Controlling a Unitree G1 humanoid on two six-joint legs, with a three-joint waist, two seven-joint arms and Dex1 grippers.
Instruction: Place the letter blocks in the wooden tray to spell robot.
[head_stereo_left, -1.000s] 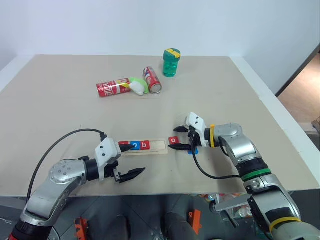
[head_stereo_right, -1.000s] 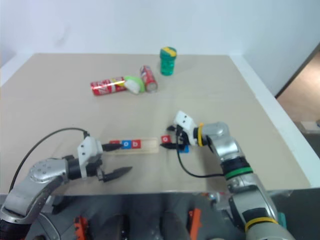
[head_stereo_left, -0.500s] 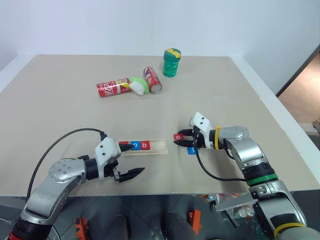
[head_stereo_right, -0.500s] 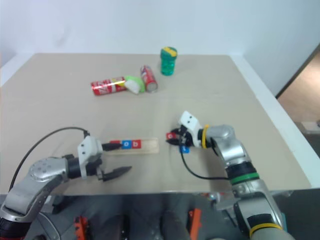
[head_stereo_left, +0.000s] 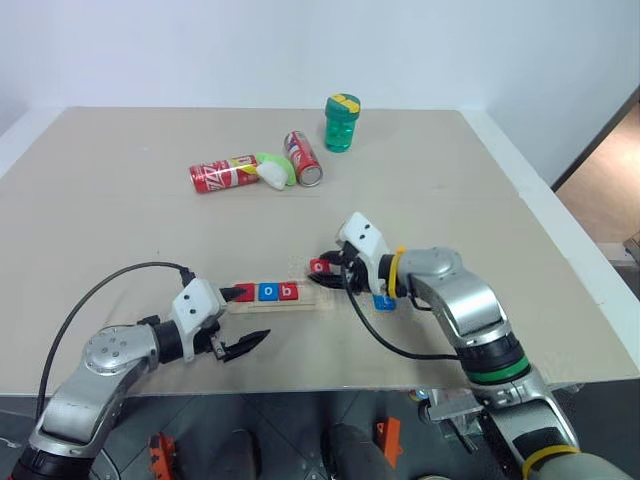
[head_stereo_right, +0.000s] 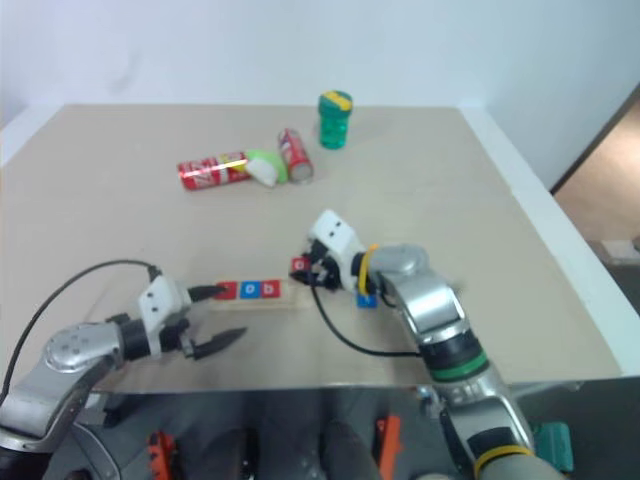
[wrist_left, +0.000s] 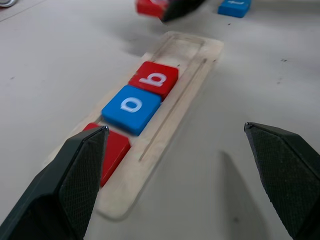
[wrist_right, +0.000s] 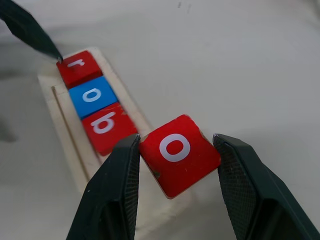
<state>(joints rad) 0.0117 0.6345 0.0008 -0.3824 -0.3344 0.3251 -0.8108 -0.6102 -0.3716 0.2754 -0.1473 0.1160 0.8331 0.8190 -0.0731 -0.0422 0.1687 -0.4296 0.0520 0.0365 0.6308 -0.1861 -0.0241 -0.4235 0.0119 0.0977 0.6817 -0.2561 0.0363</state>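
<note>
Held tile: red "o" block (wrist_right: 179, 155), clamped between the right gripper (wrist_right: 175, 165) fingers, above the tray's empty end.
Target slot: just past the red "b" (wrist_right: 106, 127), fourth along the wooden tray (head_stereo_left: 318, 301).
Tray axis: side to side, r-o-b filling its left part.
Remaining tile: blue block (head_stereo_left: 383, 301) on the table, beside the right wrist.
Left gripper (head_stereo_left: 245, 318): spread wide, empty, at the tray's "r" end.
Nearer arm: right.
</note>
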